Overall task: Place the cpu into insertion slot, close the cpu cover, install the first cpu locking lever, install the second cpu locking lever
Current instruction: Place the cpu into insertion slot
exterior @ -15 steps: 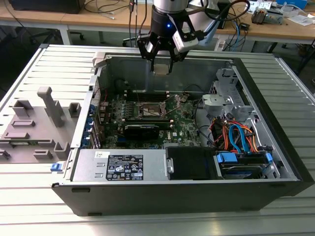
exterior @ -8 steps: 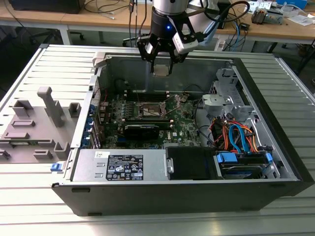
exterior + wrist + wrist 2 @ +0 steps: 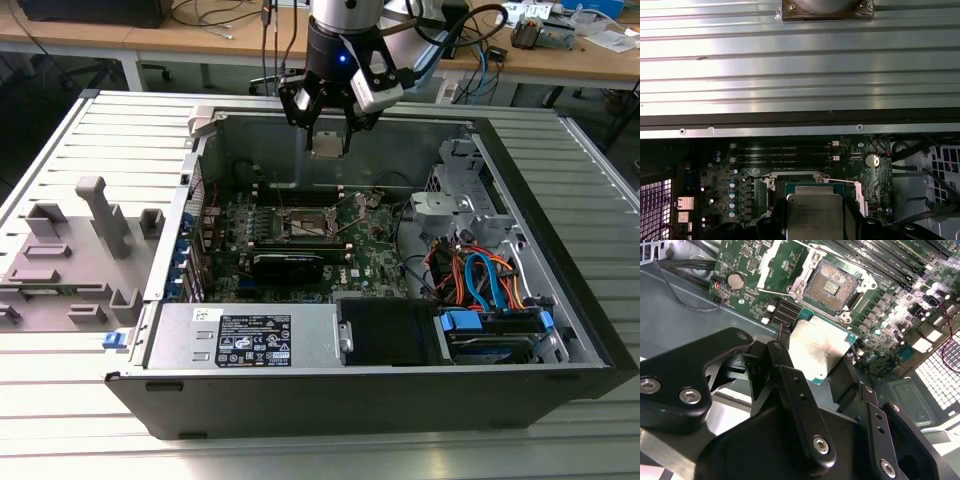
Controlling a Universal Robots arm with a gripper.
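A wide grey ribbed metal table (image 3: 90,130) carries an open black desktop computer case (image 3: 400,390) lying on its side, with a grey moulded plastic fixture (image 3: 60,265) on the table at the exterior view's left. Inside the case, a green motherboard (image 3: 370,245) covers the floor, and a silver box-shaped power supply (image 3: 250,338) sits along the near wall. The arm's black two-fingered gripper (image 3: 327,135) hangs above the far wall of the case, well clear of the board. Its fingers (image 3: 790,380) are clamped on opposite edges of the cpu (image 3: 326,143), a small flat square chip with a silvery metal top and a green border. In both wrist views the chip (image 3: 821,351) (image 3: 815,212) sits level between the fingers, metal top facing the cameras. Below it on the board, the insertion slot (image 3: 832,285), a square dark socket with a thin metal rim, lies empty with its contact field exposed. The cpu cover (image 3: 799,277), a thin silvery metal frame plate, is swung back off the socket, just beside it.
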